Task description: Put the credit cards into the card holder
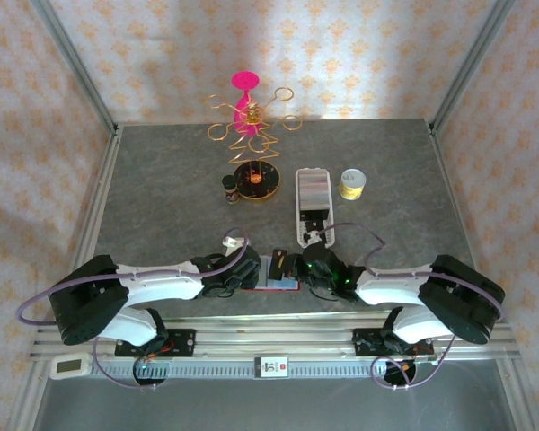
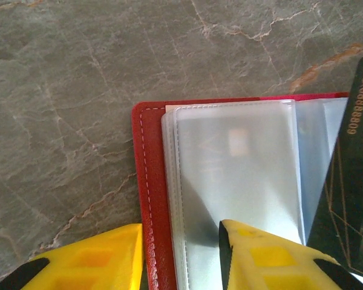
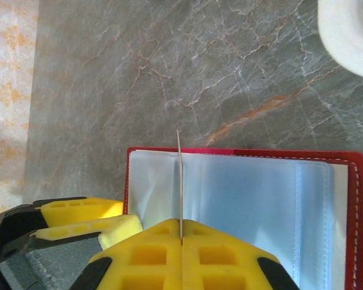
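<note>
On the grey marbled table [image 1: 162,197], a gold wire stand [image 1: 250,126] with a pink vase-like object behind it stands beside 1 small dark jar [image 1: 231,189]; rightward lie a long white perforated tray [image 1: 312,202] and 1 yellow can [image 1: 352,184].

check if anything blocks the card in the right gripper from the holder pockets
Nothing visible does. The right gripper holds the card on edge over the card holder's open clear pockets; the left gripper sits at the holder's red edge, beside the card.
</note>
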`<state>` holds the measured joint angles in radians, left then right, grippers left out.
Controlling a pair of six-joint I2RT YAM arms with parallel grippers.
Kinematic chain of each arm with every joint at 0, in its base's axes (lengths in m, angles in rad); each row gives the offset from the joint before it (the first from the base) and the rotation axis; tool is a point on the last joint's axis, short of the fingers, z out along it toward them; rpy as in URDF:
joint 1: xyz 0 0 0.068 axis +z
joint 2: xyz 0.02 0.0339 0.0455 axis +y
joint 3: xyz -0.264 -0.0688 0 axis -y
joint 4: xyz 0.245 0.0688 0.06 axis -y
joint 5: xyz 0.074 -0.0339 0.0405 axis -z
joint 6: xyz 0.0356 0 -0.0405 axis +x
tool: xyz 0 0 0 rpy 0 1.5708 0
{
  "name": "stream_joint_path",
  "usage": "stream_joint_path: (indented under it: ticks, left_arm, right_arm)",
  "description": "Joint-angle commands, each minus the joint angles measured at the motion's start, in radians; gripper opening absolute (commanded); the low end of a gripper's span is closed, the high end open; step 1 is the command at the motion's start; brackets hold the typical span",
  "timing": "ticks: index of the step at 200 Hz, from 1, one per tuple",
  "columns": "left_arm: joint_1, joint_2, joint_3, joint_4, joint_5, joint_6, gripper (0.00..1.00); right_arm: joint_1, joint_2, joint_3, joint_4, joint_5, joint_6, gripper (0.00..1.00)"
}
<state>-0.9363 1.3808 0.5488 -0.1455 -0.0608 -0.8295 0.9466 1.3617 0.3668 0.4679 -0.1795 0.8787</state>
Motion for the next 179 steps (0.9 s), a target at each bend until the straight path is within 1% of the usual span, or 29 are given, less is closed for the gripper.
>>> stream_joint_path:
  ticks: [1, 29, 66, 88, 119, 156, 179]
  left_arm:
    - [-0.010, 0.008, -0.023, -0.022, -0.018, -0.008, 0.36]
    - [-0.011, 0.004, -0.029, -0.016, -0.017, -0.014, 0.34]
    - [-0.012, 0.001, -0.039, -0.009, -0.019, -0.018, 0.32]
    - [-0.014, 0.002, -0.041, -0.005, -0.017, -0.020, 0.29]
    - [-0.015, 0.001, -0.044, -0.005, -0.019, -0.024, 0.28]
    - [-0.015, 0.005, -0.047, 0.003, -0.017, -0.026, 0.26]
    - [-0.016, 0.004, -0.047, 0.003, -0.015, -0.026, 0.25]
  right_arm:
    - [0.004, 0.023, 0.029, 0.039, -0.005, -0.005, 0.00]
    - [0.006, 0.048, 0.028, 0.053, -0.028, 0.007, 0.00]
    - [0.006, 0.061, -0.003, 0.117, -0.058, 0.057, 0.00]
    - [0.007, 0.044, -0.009, 0.101, -0.040, 0.069, 0.00]
    - [0.008, 0.016, -0.012, 0.054, -0.005, 0.068, 0.00]
    - [0.013, 0.057, -0.020, 0.075, -0.034, 0.089, 0.00]
    - [0.033, 0.060, -0.008, 0.030, -0.020, 0.092, 0.00]
